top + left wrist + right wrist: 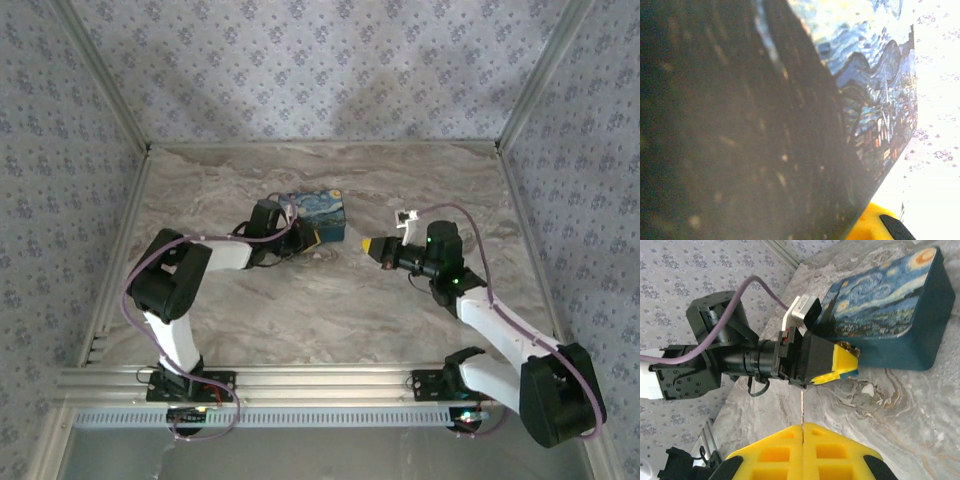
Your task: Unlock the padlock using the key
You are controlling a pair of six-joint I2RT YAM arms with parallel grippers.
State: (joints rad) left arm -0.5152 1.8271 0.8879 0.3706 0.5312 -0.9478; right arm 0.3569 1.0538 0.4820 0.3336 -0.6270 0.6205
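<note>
My right gripper [803, 426] has its yellow fingers pressed together on the key [802, 407]. The thin blade is seen edge-on and points toward the left arm. In the top view the right gripper [372, 245] hovers mid-table, a short gap right of the left gripper [312, 238]. The left gripper [842, 362] lies against the front of a Starry Night printed box [890, 305]. A small brassy piece, the padlock [847, 344], peeks out at its yellow fingertips; most of the lock is hidden. The key tip is apart from the lock.
The box [318, 212] stands at the back centre of the marble table [330, 300]. In the left wrist view its dark side and painted face [865, 90] sit very close. Patterned walls enclose the table on three sides. Purple cables loop off both arms.
</note>
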